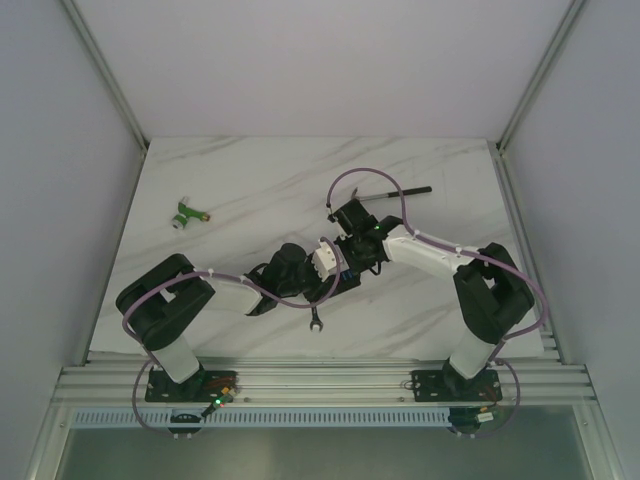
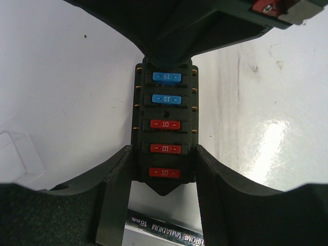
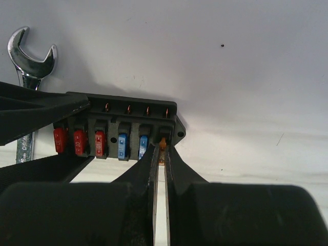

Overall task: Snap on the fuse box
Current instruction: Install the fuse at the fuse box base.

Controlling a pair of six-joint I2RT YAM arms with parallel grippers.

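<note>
Marble table (image 1: pixel 250 180): fuse box (image 2: pixel 165 128) is being clamped between fingers (image 2: pixel 115 195) of the half-open left gripper (image 2: pixel 164 154); orange fuse (image 3: pixel 163 143) is being pinched by the near-shut right gripper (image 3: pixel 160 149), best pressed squarely home

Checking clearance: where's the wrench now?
Top view, centre-front of the table: the wrench lies just on the near side of the fuse box, open end toward the near edge.

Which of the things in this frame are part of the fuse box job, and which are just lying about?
Job: fuse box, clamped in left pincer; orange fuse, nipped by right pincer; clear cover, seemingly.
Lying about: wrench; green-and-white connector; black rod-like tool.
</note>
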